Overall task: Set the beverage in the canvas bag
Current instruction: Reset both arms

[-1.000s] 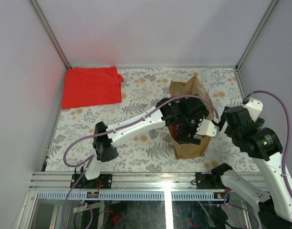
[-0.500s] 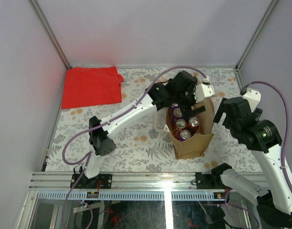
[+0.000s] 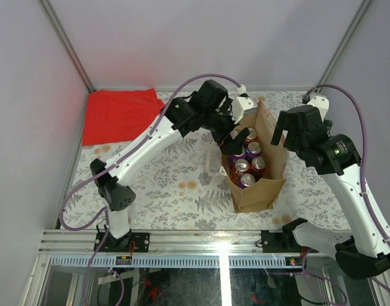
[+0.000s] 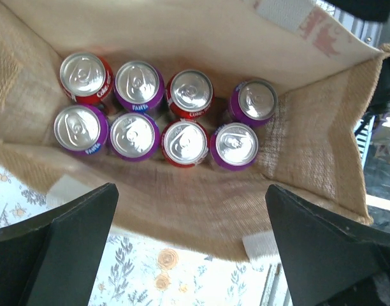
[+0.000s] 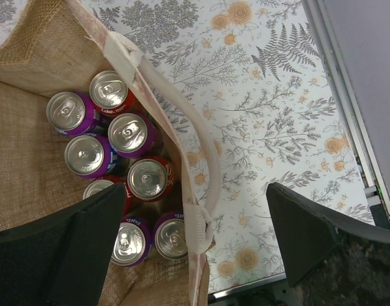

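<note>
Ben: Since a second ago the left arm [image 3: 150, 137] has risen out of the bag [image 3: 255, 191]. Back then its pincer was buried inside, and now it hangs over the far-left rim. The right arm [image 3: 348, 172] has drawn off toward the far side too.

Ana: Holding anything?

Ben: No. The left pincer [image 4: 190, 191] is spread wide and empty. The right pincer [image 5: 196, 188] is the same, hovering over the bag's right side and its strap [image 5: 185, 111].

Ana: And the drink?

Ben: In the bag — eight cans [image 4: 185, 141] on its floor, in two rows of four. I can't tell which went in last.

Ana: Which way do they point?

Ben: All upright, lids and pull-tabs up, long axis vertical. The bag stands on the desk [image 3: 182, 191] mouth up, its long side running away from the arm bases.

Ana: So what's left is the retreat?

Ben: I'd judge so. Lift straight up before moving sideways, and keep both pincers clear of the straps and the soft fabric — a snag could tip the bag.
</note>
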